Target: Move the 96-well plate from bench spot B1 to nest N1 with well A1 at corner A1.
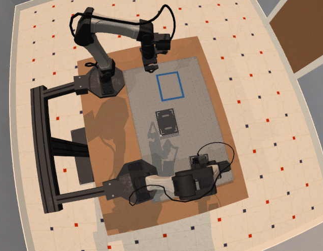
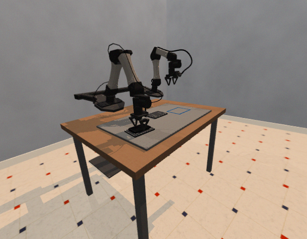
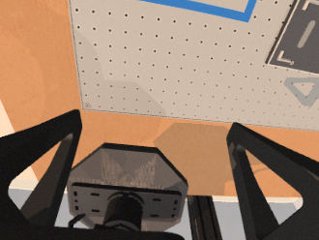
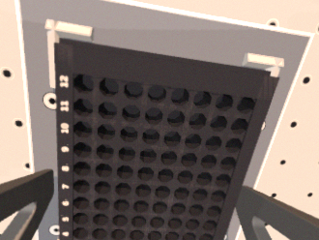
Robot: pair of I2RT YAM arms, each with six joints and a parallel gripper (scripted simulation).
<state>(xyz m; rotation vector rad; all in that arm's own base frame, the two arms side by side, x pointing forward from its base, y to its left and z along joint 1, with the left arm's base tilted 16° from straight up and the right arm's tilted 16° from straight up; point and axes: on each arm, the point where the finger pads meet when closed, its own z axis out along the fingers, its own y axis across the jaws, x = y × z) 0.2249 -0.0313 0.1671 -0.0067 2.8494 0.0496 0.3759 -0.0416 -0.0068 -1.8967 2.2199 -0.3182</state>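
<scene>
The dark 96-well plate (image 2: 138,129) (image 4: 159,60) lies in the nest N1 (image 2: 152,128) (image 4: 169,24). In the right wrist view its row 12 end sits against the inside of two pale corner locators and looks flat. The A1 end and its cut corner are out of that view. My right gripper (image 2: 139,125) (image 4: 150,188) is open, with one finger on either side of the plate. The blue outline B1 (image 1: 159,87) (image 2: 184,112) (image 3: 193,8) holds nothing. My left gripper (image 1: 151,70) (image 2: 171,84) (image 3: 158,124) is open and empty, raised near B1.
A second nest (image 1: 167,122) (image 2: 157,114) (image 3: 300,53), with no plate in it, stands between B1 and N1 on the grey perforated board (image 1: 191,113). The right arm hides much of N1 in the top view.
</scene>
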